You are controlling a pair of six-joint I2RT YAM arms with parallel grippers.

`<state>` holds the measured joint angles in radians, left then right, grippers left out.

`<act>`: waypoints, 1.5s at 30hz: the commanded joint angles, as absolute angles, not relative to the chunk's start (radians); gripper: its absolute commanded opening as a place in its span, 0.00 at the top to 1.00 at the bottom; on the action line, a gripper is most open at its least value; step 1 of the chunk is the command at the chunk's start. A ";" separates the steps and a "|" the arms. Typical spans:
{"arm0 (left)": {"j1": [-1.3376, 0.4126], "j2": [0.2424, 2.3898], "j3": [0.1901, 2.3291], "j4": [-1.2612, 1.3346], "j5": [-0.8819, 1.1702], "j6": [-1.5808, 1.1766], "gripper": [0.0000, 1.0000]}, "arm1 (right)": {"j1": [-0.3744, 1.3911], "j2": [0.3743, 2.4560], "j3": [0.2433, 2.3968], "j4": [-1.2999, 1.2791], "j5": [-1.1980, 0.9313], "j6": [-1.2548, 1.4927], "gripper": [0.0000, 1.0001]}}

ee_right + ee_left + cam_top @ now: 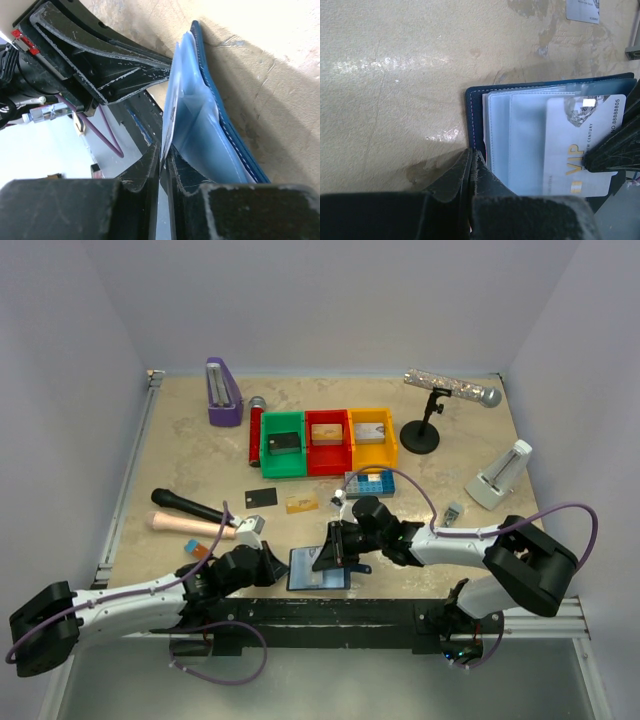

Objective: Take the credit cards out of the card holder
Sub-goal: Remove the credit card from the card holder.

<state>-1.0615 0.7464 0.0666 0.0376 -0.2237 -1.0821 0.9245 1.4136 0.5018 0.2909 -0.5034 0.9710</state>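
The navy card holder (318, 570) lies open near the table's front edge, its pale blue pockets (520, 145) facing up. My left gripper (472, 154) is shut on the holder's left navy edge (474, 115). A silvery grey credit card (585, 145) marked VIP sticks out of a pocket to the right. My right gripper (164, 149) is closing on that card's edge (170, 115), and its dark fingers (615, 150) show in the left wrist view. A black card (261, 497) and a gold-tan card (300, 503) lie loose on the table. Another grey card (582, 10) lies farther off.
Green (281, 445), red (328, 440) and yellow (372, 438) bins stand mid-table, with a blue studded plate (370, 483) in front. A black microphone (190, 508) lies left. A stand microphone (452, 390), purple metronome (223, 392) and white metronome (500, 478) stand around.
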 commanded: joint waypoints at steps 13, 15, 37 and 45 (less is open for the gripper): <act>-1.063 0.673 0.002 -0.057 -0.288 -1.106 1.00 | 0.897 1.393 0.499 0.241 -0.462 0.940 1.00; -1.063 0.664 0.002 -0.064 -0.293 -1.108 1.00 | 0.888 1.391 0.497 0.230 -0.460 0.940 1.00; -1.062 0.594 0.123 -0.244 -0.396 -1.091 1.00 | 0.827 1.164 0.598 -0.173 -0.371 0.804 1.00; -1.062 0.503 0.127 -0.256 -0.377 -1.094 0.98 | 0.844 1.229 0.615 -0.143 -0.403 0.805 1.00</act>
<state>-1.0615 0.5556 0.0917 -0.2424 -0.3676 -1.1069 0.8303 1.1988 0.5610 -0.1532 -0.3862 0.8242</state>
